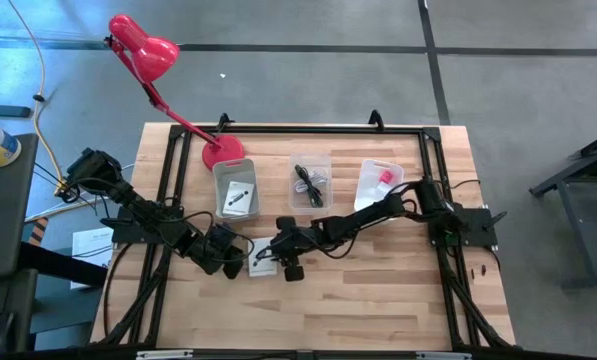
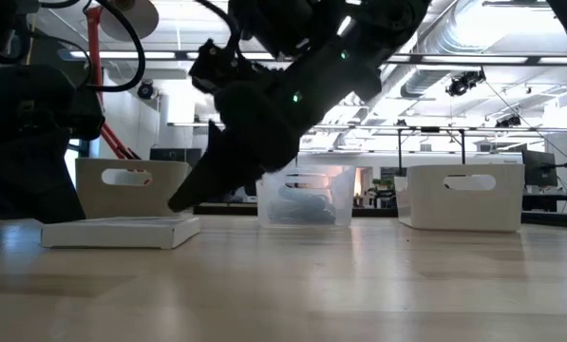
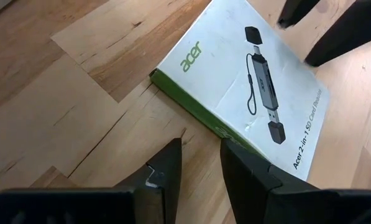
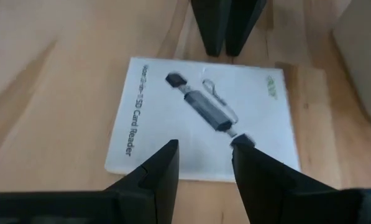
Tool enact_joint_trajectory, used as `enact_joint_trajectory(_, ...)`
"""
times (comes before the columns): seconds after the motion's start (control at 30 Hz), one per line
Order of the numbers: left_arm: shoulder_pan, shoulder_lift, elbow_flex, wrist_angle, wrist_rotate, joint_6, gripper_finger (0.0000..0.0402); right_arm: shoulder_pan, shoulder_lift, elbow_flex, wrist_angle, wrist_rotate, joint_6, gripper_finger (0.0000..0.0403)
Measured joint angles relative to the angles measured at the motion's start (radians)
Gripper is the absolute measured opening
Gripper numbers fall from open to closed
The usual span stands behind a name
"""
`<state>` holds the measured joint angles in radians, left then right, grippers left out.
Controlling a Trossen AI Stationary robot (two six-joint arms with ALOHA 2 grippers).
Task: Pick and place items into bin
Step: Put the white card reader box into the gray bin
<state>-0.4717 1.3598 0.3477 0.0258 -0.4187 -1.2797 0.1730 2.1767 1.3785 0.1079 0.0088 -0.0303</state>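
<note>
Both grippers hovered over one flat white box printed with an SD card reader, which lay on the wooden table in front of the row of bins. Coming from the side away from the red desk lamp, the right gripper hung just above the box with its two dark fingers standing a little apart, nothing between them; its wrist view looked down on the printed face, with the fingertips over the near edge. On the lamp side of the box, the left gripper sat low by the green-edged long side, its fingers parted by a narrow gap and holding nothing; whether the tips touched the box edge I cannot tell. In the low view the box rested flat on the wood while a dark arm angled down to it from above.

Behind the box stood three bins. Nearest the lamp's red base, the grey bin held a second white card with dark print. Beyond it, the clear middle bin held a coiled black cable. Farthest from the lamp, the white bin held a small pink cube.
</note>
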Motion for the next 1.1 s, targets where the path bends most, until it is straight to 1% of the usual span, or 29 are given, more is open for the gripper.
enact_joint_trajectory(0.13, 0.0, 0.0, 0.0, 0.0, 0.0, 0.0, 0.0102, 0.0, -0.024, 0.0, -0.026, 0.009, -0.011, 0.0142)
enact_joint_trajectory(0.3, 0.0, 0.0, 0.0, 0.001, 0.002, 0.0, 0.0102, 0.0, -0.024, -0.002, -0.06, 0.009, -0.001, 0.0142)
enact_joint_trajectory(0.53, 0.0, 0.0, 0.0, 0.001, 0.002, -0.008, 0.0102, 0.0, -0.021, -0.069, 0.056, 0.008, 0.026, 0.0142)
enact_joint_trajectory(1.1, 0.0, 0.0, 0.0, 0.003, 0.003, -0.008, 0.0102, 0.0, -0.023, -0.074, 0.086, 0.007, 0.03, 0.0142)
